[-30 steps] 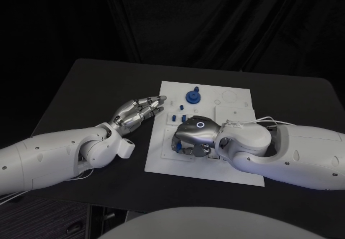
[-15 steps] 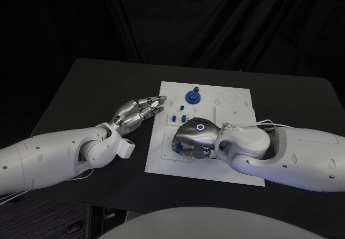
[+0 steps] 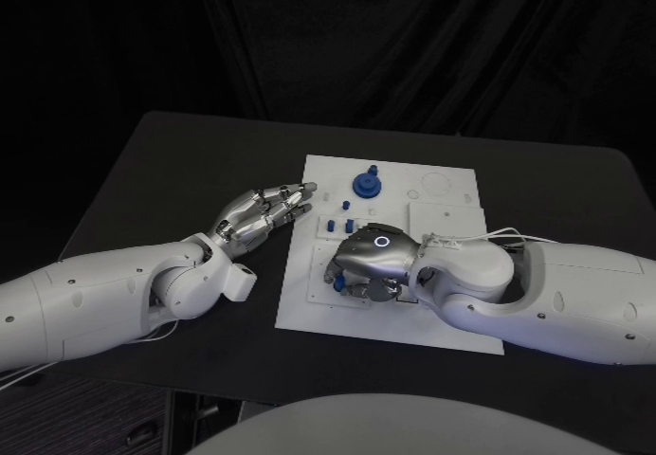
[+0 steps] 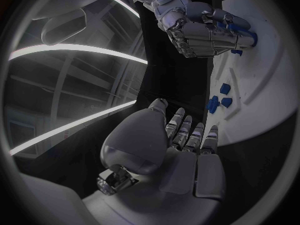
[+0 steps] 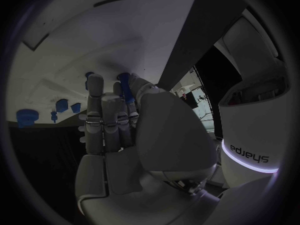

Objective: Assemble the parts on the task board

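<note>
Reading "sharpa" on the right arm (image 5: 250,157) — right hand (image 3: 367,265) holds a blue part (image 5: 125,87).

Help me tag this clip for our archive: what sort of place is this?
Probably a robotics lab test station: a black table against a dark backdrop, a white task board with small blue parts, and nothing homely. The right robot hand works on the board.

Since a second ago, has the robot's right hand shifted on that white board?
Yes, slightly. The right hand has slid toward the task board's near edge, away from the three small blue parts. The left hand hasn't moved.
</note>
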